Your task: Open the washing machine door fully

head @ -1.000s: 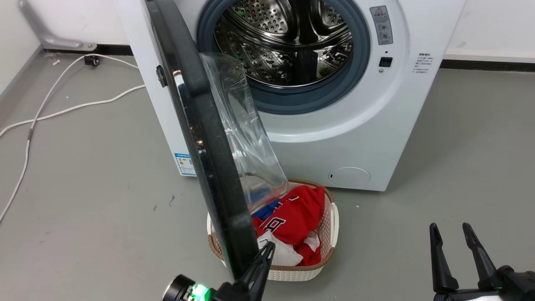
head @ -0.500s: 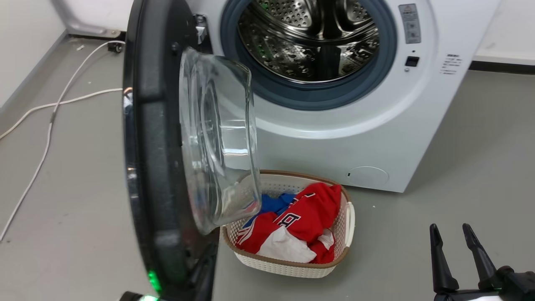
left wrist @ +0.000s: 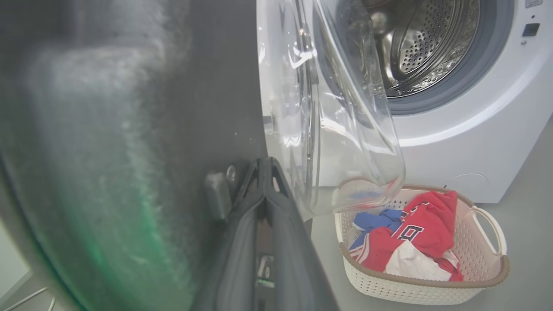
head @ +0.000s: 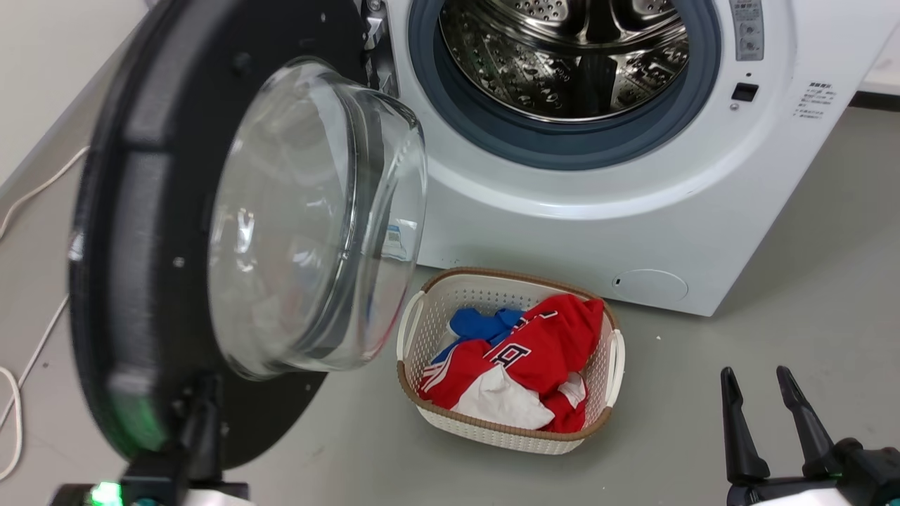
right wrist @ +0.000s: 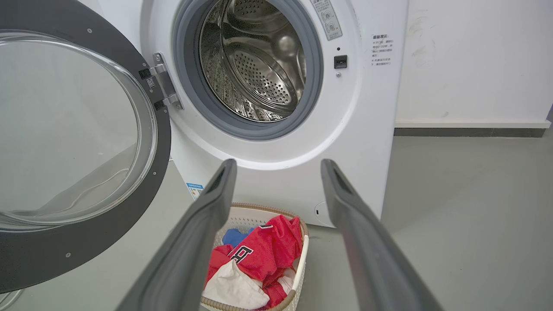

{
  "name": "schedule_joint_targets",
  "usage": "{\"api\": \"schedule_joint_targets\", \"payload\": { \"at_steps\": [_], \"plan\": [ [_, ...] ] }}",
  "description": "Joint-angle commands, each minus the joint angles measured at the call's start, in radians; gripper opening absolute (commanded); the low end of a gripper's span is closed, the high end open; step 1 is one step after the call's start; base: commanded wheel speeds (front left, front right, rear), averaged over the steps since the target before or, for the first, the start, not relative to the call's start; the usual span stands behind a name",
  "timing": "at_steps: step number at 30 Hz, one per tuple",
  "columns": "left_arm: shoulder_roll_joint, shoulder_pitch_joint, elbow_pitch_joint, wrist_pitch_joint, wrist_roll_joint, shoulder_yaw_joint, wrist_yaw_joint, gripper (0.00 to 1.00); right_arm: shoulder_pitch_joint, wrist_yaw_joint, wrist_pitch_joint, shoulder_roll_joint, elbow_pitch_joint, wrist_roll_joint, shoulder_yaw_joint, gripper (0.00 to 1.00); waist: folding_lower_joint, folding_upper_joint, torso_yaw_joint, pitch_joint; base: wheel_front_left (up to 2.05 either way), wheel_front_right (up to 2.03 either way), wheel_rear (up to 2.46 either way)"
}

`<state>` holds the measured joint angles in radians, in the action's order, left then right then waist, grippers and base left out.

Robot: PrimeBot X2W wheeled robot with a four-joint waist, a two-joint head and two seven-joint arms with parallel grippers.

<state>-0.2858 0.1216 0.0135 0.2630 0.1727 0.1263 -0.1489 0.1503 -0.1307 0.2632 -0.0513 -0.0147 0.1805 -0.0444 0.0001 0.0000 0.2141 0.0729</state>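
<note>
**Door open wide, left gripper at its rim**

The black door [head: 133, 211] hangs open at the left side of the washer [head: 562, 211], above a laundry basket [head: 506, 436]. The left gripper [left wrist: 263, 172], fingers pressed together, leans on the door's lower inner rim. The right gripper [head: 753, 372] is spread, low and well apart.

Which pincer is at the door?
The left pincer: fingers closed, tip against the door's black inner face near its lower rim. The right pincer is open and clear of it.

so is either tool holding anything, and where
Nothing is clamped: the left tool, shut, presses the washing machine door on its inner face near the rim; right tool open, empty.
</note>
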Motion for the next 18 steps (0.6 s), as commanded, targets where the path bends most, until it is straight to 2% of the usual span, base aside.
{"api": "schedule_joint_targets", "payload": {
  "at_steps": [1,12,18],
  "plan": [
    [-0.02,-0.032,0.009,0.003,0.011,-0.036,-0.003,0.0,-0.021,0.0,0.002,0.002,0.002,-0.009,0.002,1.0,-0.0001,0.0,0.002,0.011,0.0,0.0,0.0],
    [-0.046,-0.102,0.106,0.002,0.069,-0.192,-0.021,0.0,-0.045,0.0,0.002,0.002,0.014,-0.037,0.002,1.0,-0.0001,0.0,-0.016,0.065,0.0,0.0,0.0],
    [-0.071,-0.152,0.163,0.002,0.091,-0.275,-0.008,0.0,-0.06,0.0,0.002,0.002,0.021,-0.052,-0.004,1.0,-0.0001,0.0,-0.023,0.094,0.0,0.0,0.0]
  ]
}}
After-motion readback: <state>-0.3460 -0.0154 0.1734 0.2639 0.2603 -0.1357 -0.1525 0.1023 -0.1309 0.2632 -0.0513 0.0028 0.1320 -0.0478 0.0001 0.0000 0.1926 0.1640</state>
